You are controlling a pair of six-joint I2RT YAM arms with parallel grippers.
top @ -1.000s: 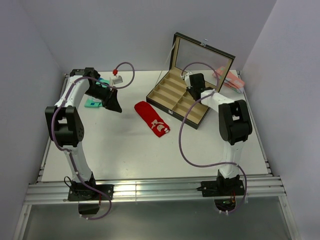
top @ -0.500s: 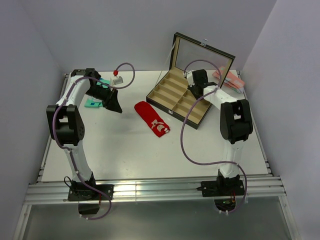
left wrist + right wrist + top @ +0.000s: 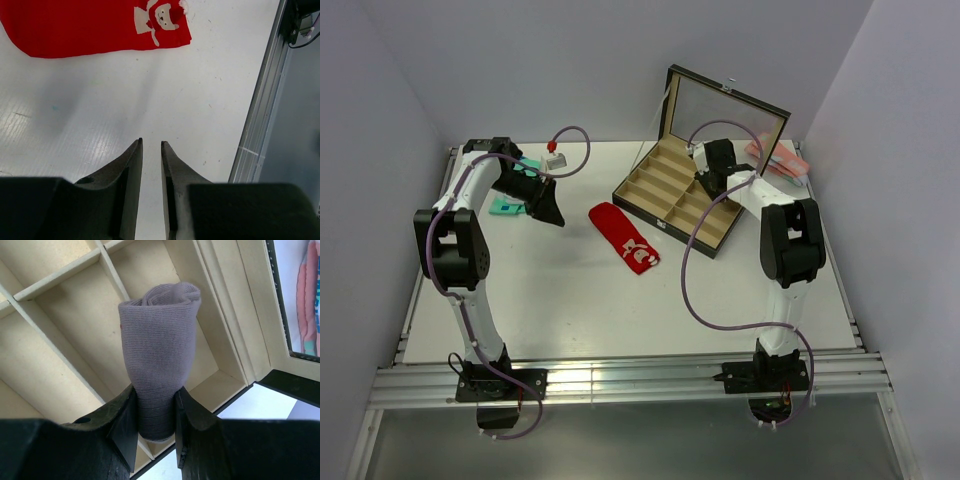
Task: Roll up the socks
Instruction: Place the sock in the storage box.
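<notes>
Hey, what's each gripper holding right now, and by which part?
The right gripper clamps a rolled grey-purple knit fabric bundle by one end, over the beige compartmented box. The left gripper holds nothing.

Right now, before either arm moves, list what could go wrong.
1. The right pincer grips the grey roll by one end only. The free end looks loose and may unfurl when it is released into the box.
2. Dividers lie close under the roll, so it may land astride one.
3. The left pincer is barely open and empty beside the flat red sock. Flat fabric may slip from a pinch.
</notes>
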